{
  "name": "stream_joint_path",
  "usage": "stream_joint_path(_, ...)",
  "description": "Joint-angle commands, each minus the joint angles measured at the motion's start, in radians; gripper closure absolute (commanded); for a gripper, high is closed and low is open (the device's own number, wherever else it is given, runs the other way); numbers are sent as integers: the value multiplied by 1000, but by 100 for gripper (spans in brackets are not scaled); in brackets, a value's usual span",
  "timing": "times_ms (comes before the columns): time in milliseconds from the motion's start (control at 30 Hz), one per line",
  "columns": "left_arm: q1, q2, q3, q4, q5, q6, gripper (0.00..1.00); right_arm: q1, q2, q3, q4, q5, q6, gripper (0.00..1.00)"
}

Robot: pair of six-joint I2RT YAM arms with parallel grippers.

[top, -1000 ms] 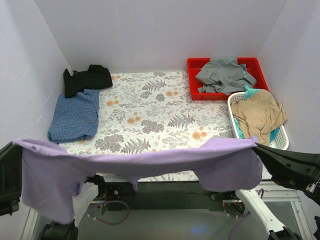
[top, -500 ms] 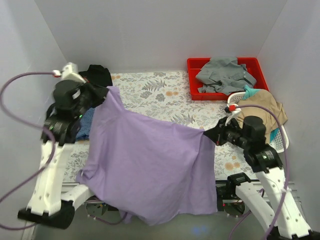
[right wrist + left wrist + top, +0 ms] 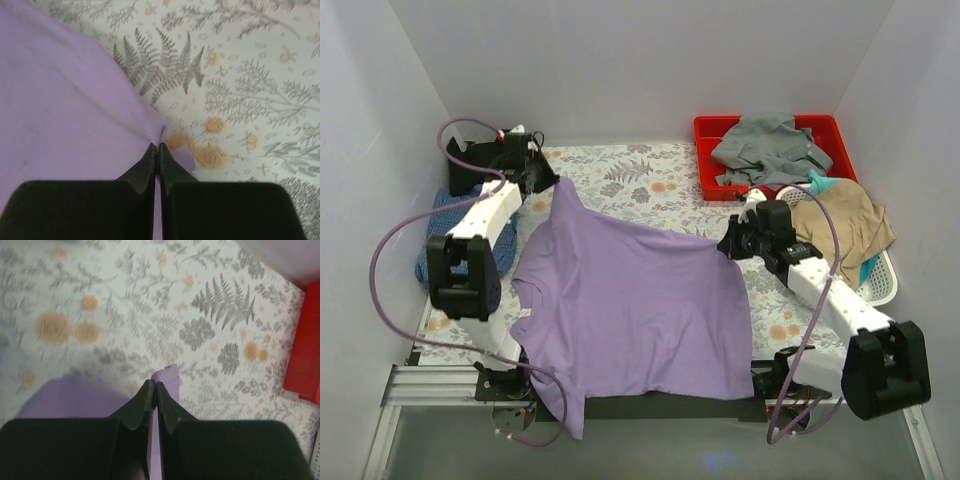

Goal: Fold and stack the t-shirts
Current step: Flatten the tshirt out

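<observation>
Top external view: the lilac t-shirt (image 3: 630, 300) is held up spread over the table (image 3: 620, 190). Its long axis runs left-to-right, and the near part drapes over the table's front edge. The left jaws are pinched closed on the far-left corner and the right jaws on the far-right corner. The cloth trails nearward from both.

The lilac-purple cloth t-shirt (image 3: 630, 300) is held up over mid floral desk (image 3: 620, 190), overhanging the near edge. Left: blue checked t-shirt (image 3: 503, 240), black t-shirt (image 3: 465, 165) behind it. Far right: red plastic tray (image 3: 703, 150), white slatted basket (image 3: 885, 285) before it.
</observation>
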Motion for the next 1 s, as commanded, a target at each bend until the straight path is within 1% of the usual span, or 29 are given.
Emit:
stream_joint_path(0, 27, 149, 228, 136, 114, 71, 100, -3, 84, 130, 158, 85, -52, 99)
stream_joint_path(33, 30, 206, 280, 116, 165, 95, 100, -1, 133, 174, 160, 94, -61, 99)
stream_joint_path(67, 30, 287, 377, 99, 188, 100, 100, -1, 154, 191, 163, 112, -75, 99)
stream_joint_path(100, 31, 325, 407, 89, 212, 108, 100, -1, 176, 207, 164, 122, -79, 99)
stream_joint_path(167, 31, 375, 428, 110, 207, 126, 100, -1, 220, 233, 192, 110, -87, 99)
stream_joint_path(200, 37, 390, 443, 114, 210, 129, 100, 0, 233, 240, 201, 87, -96, 99)
stream_joint_path(233, 42, 405, 460, 83, 252, 135, 100, -1, 263, 251, 180, 24, -99, 99)
stream_joint_path(267, 43, 424, 471, 60, 260, 134, 100, 0, 279, 269, 149, -2, -101, 99)
stream_joint_path(300, 43, 422, 442, 46, 268, 131, 100, 2, 289, 267, 103, -25, -99, 99)
stream_joint_path(367, 43, 401, 381, 45, 279, 112, 100, 20, 305, 250, 62, -122, -113, 99)
stream_joint_path(400, 43, 371, 309, 52, 277, 100, 100, 28, 309, 234, 22, -134, -118, 99)
stream_joint_path(433, 43, 358, 271, 58, 282, 92, 100, 48, 303, 215, -16, -171, -115, 99)
stream_joint_path(533, 43, 300, 137, 107, 311, 79, 100, 78, 279, 153, -104, -212, -80, 99)
stream_joint_path(633, 43, 268, 77, 115, 294, 75, 100, 110, 233, 104, -148, -242, -49, 99)
stream_joint_path(667, 43, 261, 68, 113, 293, 72, 100, 115, 225, 93, -162, -245, -26, 94)
stream_joint_path(700, 43, 252, 56, 110, 302, 63, 100, 121, 225, 92, -193, -248, -18, 84)
stream_joint_path(733, 42, 234, 43, 110, 302, 57, 100, 131, 227, 107, -234, -248, -21, 84)
stream_joint_path(767, 42, 222, 16, 108, 300, 51, 100, 140, 224, 109, -291, -195, -13, 83)
stream_joint_path(800, 42, 208, 2, 110, 294, 48, 100, 146, 218, 115, -317, -147, -12, 72)
stream_joint_path(833, 43, 194, -15, 110, 285, 43, 100, 147, 193, 119, -330, -60, -6, 61)
stream_joint_path(867, 43, 167, -41, 111, 276, 39, 100, 147, 173, 119, -330, -15, -4, 48)
stream_joint_path(900, 42, 156, -53, 108, 267, 37, 100, 147, 138, 122, -330, 32, 5, 27)
stream_joint_path(933, 42, 148, -61, 110, 259, 37, 100, 147, 127, 127, -328, 124, 10, 23)
stream_joint_path(967, 42, 130, -75, 110, 256, 40, 100, 147, 118, 141, -327, 157, 11, 21)
